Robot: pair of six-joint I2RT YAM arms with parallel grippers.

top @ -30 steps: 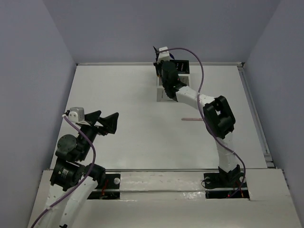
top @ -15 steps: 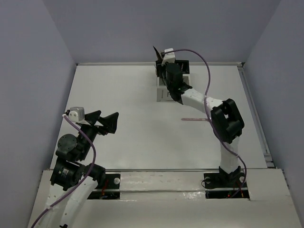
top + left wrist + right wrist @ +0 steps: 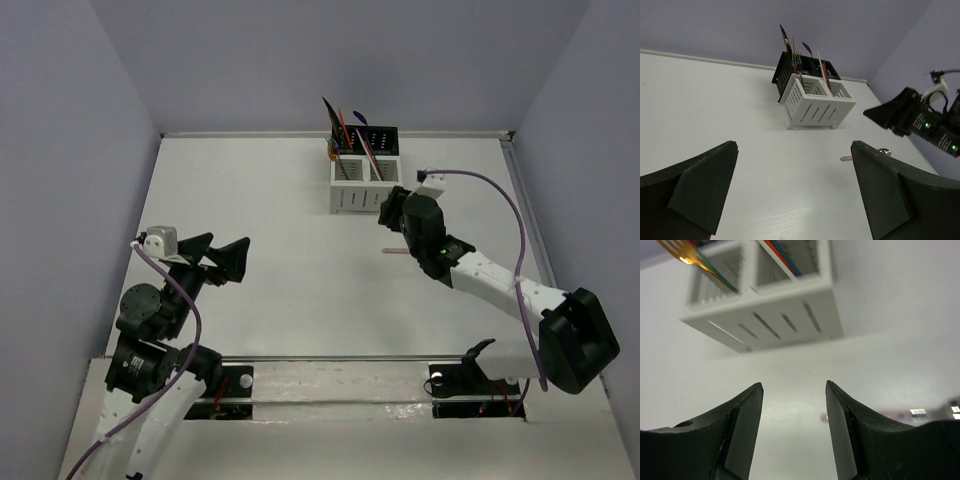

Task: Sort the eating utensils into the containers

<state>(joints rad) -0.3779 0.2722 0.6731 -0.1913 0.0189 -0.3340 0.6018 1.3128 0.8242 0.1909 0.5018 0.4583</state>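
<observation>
The left gripper [image 3: 222, 255] idles wide open and empty. Utensils [image 3: 345, 130] stand in the containers [image 3: 355, 198] at the far edge. The right gripper [image 3: 390, 212] has backed away from them, jaws parted and empty, so that drop looks done, and a pink utensil [image 3: 392, 251] waits beside it on the table [image 3: 260, 200].

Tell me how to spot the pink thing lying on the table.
Look at the white table and find the block of bins near its far edge. Just nearer than the bins' right side, beside the right claw, lies a thin pink utensil. It is the only one lying flat; the other utensils stand in the bins.
</observation>
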